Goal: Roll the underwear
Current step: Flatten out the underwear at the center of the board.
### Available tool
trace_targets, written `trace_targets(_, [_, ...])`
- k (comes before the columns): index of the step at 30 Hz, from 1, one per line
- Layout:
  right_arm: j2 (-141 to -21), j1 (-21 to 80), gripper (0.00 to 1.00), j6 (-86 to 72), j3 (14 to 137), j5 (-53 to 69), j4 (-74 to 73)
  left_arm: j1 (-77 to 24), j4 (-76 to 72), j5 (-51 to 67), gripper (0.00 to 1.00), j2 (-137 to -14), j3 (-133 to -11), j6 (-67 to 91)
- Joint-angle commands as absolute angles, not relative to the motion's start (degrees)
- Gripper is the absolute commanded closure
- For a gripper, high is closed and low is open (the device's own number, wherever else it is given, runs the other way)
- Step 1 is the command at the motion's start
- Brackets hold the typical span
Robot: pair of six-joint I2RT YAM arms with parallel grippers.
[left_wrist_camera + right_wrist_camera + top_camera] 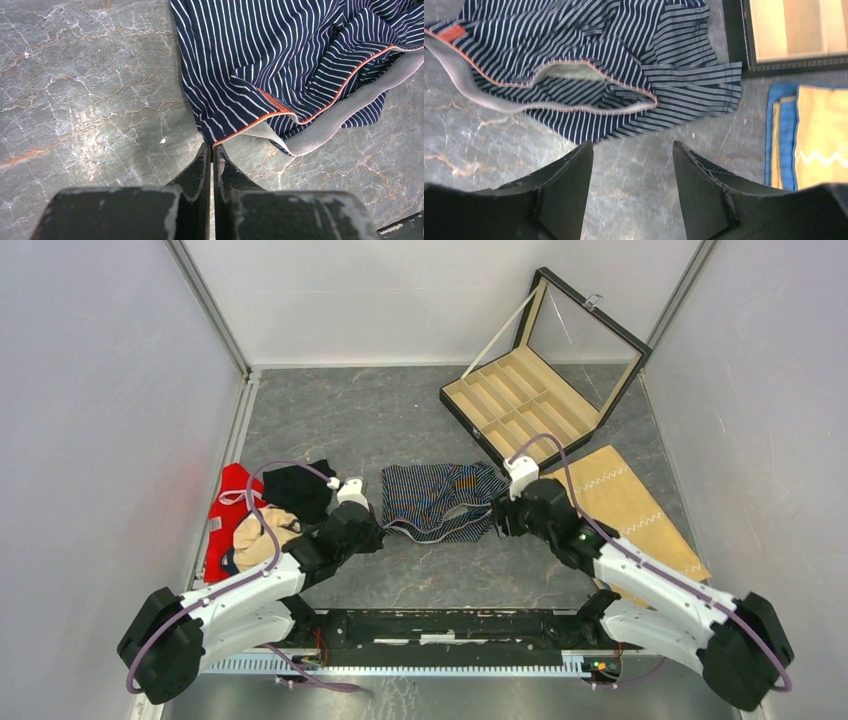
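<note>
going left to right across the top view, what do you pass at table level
red garment → black underwear → left gripper → striped underwear → right gripper → tan cloth

Navy white-striped underwear (pixel 437 498), orange-edged grey waistband; tan cloth (pixel 625 502).

The navy striped underwear (pixel 440 498) lies unrolled and crumpled at the table centre, its grey waistband with orange trim turned toward the near edge. The black underwear (pixel 297 490) lies bunched on a clothing pile to its left.
</note>
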State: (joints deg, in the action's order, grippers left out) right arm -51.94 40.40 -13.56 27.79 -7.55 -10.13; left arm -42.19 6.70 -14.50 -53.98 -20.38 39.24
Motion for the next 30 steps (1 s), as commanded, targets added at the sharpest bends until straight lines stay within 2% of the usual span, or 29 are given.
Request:
trace_targets(1, [-60.8,38.5,0.35,-8.8,35.3,-5.2,-6.1,-42.2,5.2,-15.2,0.98,-53.8,-21.4,41.5])
trace_targets(7, [-70.7,36.9,0.36,-3.9,40.4,-0.2,-5.9,-42.2,5.8,-15.1,0.98,-53.9,-21.7,41.3])
trace_targets(11, [-75.0,36.2,0.41,-3.2,42.1,1.8,-5.6,-42.2,5.7,-15.1,0.98,-54.2,-21.8,41.2])
trace_targets(15, [-76.8,36.2,0.45,-2.8,42.5,2.5,-5.9,-42.2,5.8,-14.9,0.98,-54.4,-21.8,41.2])
trace_targets(24, [-79.5,35.9,0.42,-2.2,41.8,0.4,-5.3,-42.2,5.7,-15.0,0.98,-55.3,-22.1,41.1])
trace_targets(30, [-81.9,35.9,0.45,-2.9,41.6,-3.0,-3.6,-42.2,5.4,-15.3,0.98,-55.9,-22.2,40.9])
